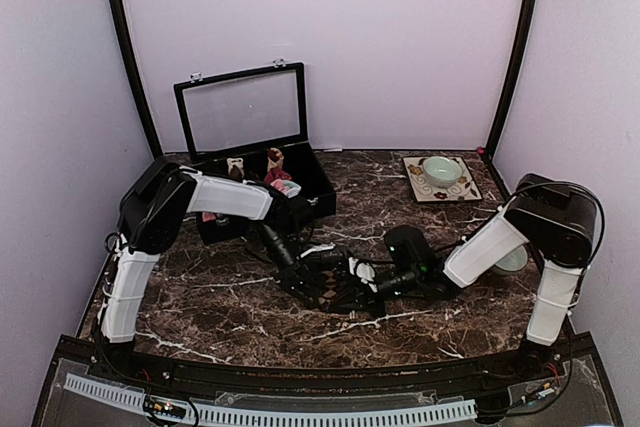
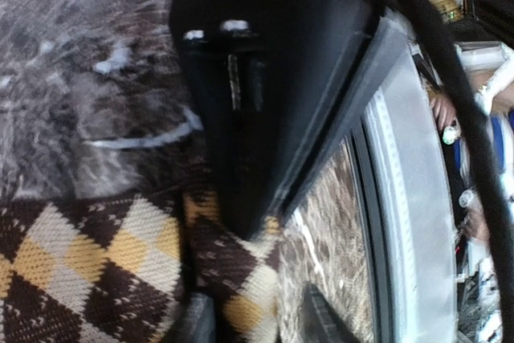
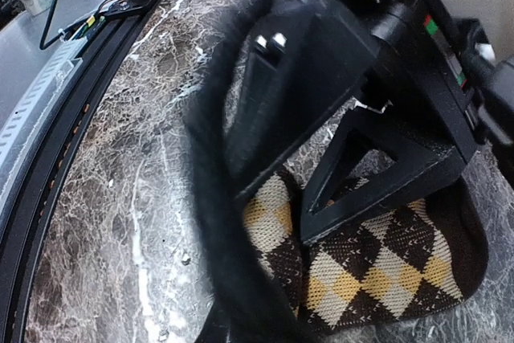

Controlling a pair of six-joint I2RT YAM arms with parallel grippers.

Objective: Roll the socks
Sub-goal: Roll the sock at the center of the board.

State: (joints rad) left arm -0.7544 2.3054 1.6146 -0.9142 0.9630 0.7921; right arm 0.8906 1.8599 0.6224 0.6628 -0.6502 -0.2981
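On the marble table [image 1: 200, 297], in front of the black box [image 1: 322, 192] where a pink and mint sock [image 1: 287, 188] appears to be lodged, the brown checked sock [image 1: 335, 295] is seen spread between both arms; it is judged light, limp and stretchy, apt to bunch on the stone, so one end is best pinched and turned over; the right gripper [image 3: 277, 202] is clamped on a raised fold of it; the left gripper [image 1: 328, 265] is set against the knit, partly open, whether it is moving not to be told.
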